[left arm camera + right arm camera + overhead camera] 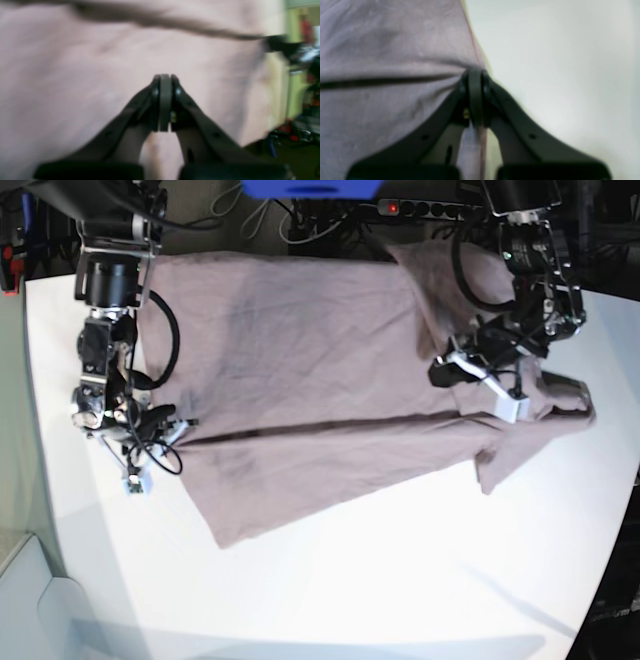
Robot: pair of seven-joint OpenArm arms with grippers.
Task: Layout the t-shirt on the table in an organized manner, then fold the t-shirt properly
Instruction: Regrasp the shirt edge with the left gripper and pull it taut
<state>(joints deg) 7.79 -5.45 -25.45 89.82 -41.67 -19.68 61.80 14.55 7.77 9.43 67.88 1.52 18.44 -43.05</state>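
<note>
The t-shirt (320,380) lies spread across the far half of the table (400,580), partly folded, with a dark crease running along its length.

Right gripper (475,72): jaws together, clamped on the side edge of the t-shirt (382,50). Cloth passes between the fingers and hangs beneath them. The fabric extends to the gripper's left; bare table (557,62) lies to its right.

Left gripper (165,76): jaws together, pads pressed flat against each other. T-shirt fabric (75,75) fills the view ahead of and beside the tips. Whether cloth is pinched between the pads cannot be told; the view is blurred.

In the base view, the right gripper (185,423) sits at one end of the crease and the left gripper (455,365) near the opposite end.
</note>
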